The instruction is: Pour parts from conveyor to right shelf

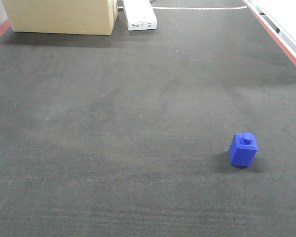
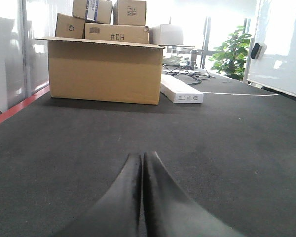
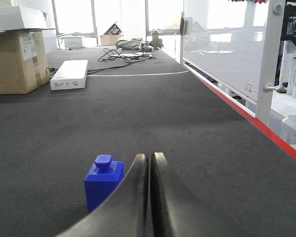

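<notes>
We see the blue block (image 1: 243,149) standing upright on the conveyor (image 1: 138,123), small tab on its top face, toward the near end and closer to the right edge than the middle, with bare dark belt all round it. Right claw (image 3: 149,157): fingers pressed together, only a thin seam between them, gripping nothing, well above the belt. In the right wrist view the block stands ahead of that claw, beyond its fingertips and slightly to the left, and its lower right corner is hidden behind the claw's left finger; they do not touch. Left claw (image 2: 142,157): also pressed together and gripping nothing, well above the belt, well apart from the block. At the far left corner of the conveyor sits an open cardboard box (image 2: 103,71) with smaller boxes (image 2: 116,32) stacked in and above it. A white carton (image 2: 181,91) lies flat just beside the box on its right. A red rail (image 3: 246,116) runs along the conveyor's right edge, with a white panel (image 3: 222,49) standing upright just beyond it. We also see loose cables (image 3: 128,52) at the far end of the conveyor and a green plant (image 2: 232,57) further back.
</notes>
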{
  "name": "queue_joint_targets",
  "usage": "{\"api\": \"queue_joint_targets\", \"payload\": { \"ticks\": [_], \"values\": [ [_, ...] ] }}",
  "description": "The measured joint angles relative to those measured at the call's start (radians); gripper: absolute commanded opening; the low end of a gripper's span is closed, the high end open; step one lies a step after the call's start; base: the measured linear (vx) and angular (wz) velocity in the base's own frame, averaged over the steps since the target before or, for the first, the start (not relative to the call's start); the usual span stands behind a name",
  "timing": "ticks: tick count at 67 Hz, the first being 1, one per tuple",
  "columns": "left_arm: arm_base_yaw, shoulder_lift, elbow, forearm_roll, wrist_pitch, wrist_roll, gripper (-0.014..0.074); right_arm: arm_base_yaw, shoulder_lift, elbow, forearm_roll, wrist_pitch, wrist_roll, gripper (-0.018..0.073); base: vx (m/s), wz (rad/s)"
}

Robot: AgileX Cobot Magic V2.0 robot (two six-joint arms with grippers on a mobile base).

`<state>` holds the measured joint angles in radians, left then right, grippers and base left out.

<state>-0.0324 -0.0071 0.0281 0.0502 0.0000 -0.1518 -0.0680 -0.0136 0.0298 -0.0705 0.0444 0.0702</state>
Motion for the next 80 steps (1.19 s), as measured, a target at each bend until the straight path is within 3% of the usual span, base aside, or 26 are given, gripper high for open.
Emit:
{"api": "queue_joint_targets", "payload": {
  "ticks": [65, 80],
  "values": [
    [0.000, 0.000, 0.000, 0.000, 0.000, 0.000, -0.0006, 0.000, 0.000, 0.000, 0.000, -0.002, 0.000, -0.0008, 0.00, 0.00],
    [0.000, 0.000, 0.000, 0.000, 0.000, 0.000, -0.0006, 0.000, 0.000, -0.007, 0.005, -0.071, 0.002, -0.0008, 0.00, 0.00]
  ]
}}
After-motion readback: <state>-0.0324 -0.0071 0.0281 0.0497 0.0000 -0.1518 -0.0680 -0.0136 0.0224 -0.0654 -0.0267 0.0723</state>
